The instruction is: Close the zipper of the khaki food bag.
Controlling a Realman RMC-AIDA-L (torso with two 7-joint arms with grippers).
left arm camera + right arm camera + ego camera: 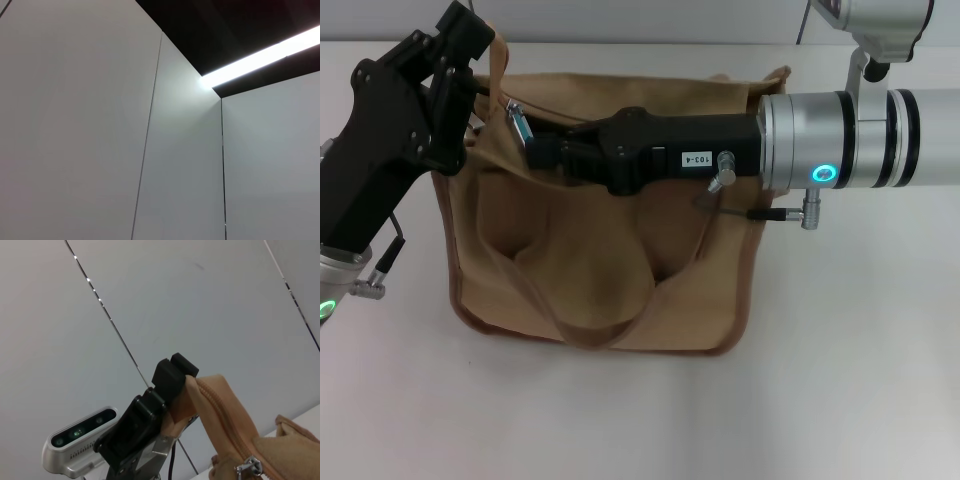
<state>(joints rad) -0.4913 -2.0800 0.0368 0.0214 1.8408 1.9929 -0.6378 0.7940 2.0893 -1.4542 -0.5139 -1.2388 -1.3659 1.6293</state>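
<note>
1. Bag (610,250) lies on the white table (840,380), centre of the head view; boxy tan canvas, brown trim, handles slack across the front
2. Left gripper (470,60) is clamped on the bag's far-left top corner. The right wrist view shows its black fingers (172,375) pinching the fabric end and lifting it off the table. Judged purpose: hold the zipper line taut so the slider runs without bunching the cloth
3. Right gripper (535,150) reaches in from the right, level over the bag mouth, tip near the left end. It is clenched
4. Zipper (225,425): tan tape, fine teeth, curving along the raised edge; small silver slider (248,467) hangs close to the right wrist camera
5. Left wrist view shows only wall panels (75,125) and a ceiling light (260,55)
</note>
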